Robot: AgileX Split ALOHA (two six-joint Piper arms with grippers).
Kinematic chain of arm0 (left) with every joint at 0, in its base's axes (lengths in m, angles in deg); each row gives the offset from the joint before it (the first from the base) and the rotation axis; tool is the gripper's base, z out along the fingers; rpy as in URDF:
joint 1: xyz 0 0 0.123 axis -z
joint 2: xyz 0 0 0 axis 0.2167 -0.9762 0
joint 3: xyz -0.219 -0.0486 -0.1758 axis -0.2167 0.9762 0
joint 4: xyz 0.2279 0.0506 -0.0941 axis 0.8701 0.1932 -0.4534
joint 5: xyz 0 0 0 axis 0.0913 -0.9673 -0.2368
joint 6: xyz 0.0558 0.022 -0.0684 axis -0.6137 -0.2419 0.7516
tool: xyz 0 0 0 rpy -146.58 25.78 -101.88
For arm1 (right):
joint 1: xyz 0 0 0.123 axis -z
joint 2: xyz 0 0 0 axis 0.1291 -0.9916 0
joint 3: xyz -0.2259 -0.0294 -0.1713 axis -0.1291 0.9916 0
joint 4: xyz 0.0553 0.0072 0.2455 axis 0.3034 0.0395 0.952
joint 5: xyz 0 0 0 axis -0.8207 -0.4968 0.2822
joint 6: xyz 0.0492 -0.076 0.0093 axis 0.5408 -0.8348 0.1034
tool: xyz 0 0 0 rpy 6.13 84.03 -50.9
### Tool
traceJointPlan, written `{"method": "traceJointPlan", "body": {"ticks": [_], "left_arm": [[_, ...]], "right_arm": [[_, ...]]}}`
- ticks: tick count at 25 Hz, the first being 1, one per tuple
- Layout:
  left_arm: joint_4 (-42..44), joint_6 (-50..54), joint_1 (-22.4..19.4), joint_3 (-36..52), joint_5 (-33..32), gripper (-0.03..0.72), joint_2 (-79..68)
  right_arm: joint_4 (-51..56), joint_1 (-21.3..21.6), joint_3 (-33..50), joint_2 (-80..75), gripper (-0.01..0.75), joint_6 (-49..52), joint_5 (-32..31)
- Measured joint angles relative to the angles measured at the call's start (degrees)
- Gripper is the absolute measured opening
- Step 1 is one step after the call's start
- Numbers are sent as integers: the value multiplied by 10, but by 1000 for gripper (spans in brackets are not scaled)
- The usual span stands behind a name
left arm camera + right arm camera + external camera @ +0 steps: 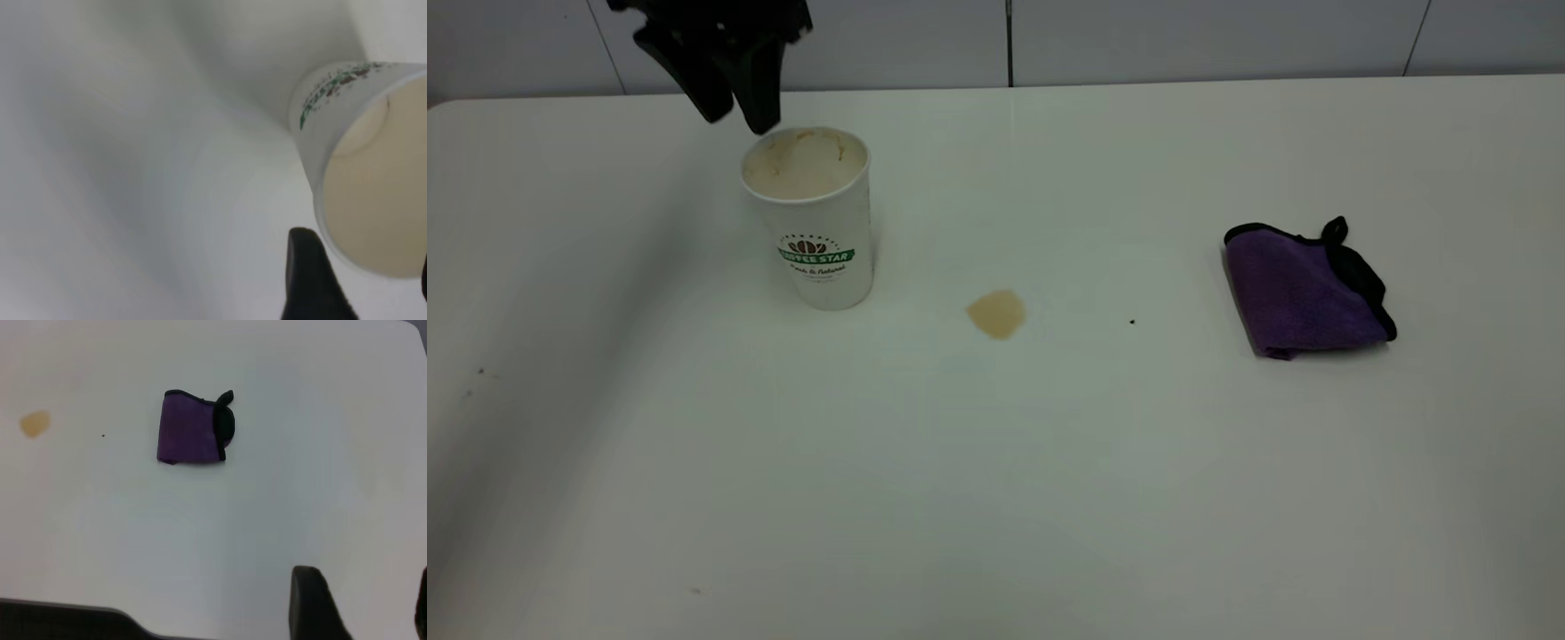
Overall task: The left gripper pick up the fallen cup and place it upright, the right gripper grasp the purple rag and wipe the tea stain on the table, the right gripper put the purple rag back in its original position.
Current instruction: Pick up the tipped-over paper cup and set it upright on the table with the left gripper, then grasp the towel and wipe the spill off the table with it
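The cup (809, 216) stands upright on the table (996, 498) in the upper left of the exterior view, its tan-stained mouth facing up and its green banner toward the camera. To its right, near the middle of the frame, lies the tea stain (996, 313), a small light-brown blotch, apart from the cup. A tiny black speck (1132, 322) sits further right, and the purple rag (1303, 291) lies folded at the right of the frame, well apart from the stain, with nothing between them.

The left gripper (734, 107) hangs at the top left just above and behind the cup's rim, its two fingers spread apart, holding nothing and clear of the cup. The right gripper (360, 613) shows only in its own wrist view, fingers apart and empty, well away from the rag (193, 428) and the stain (35, 423).
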Motion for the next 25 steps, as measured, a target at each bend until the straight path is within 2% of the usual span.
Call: {"method": "traceJointPlan", "body": {"ticks": [2,13,17,25], "left_arm": [[2,10,0,-18,-26,442,23],[4,56,22,-21,-26,443,236],[3,65,34,69,-26,443,359],[6,83,35,382,-26,443,581]], "right_arm": [[0,0,0,0,405,0,0],[0,0,0,0,405,0,0],[0,0,0,0,405,0,0],[0,0,0,0,405,0,0]]}}
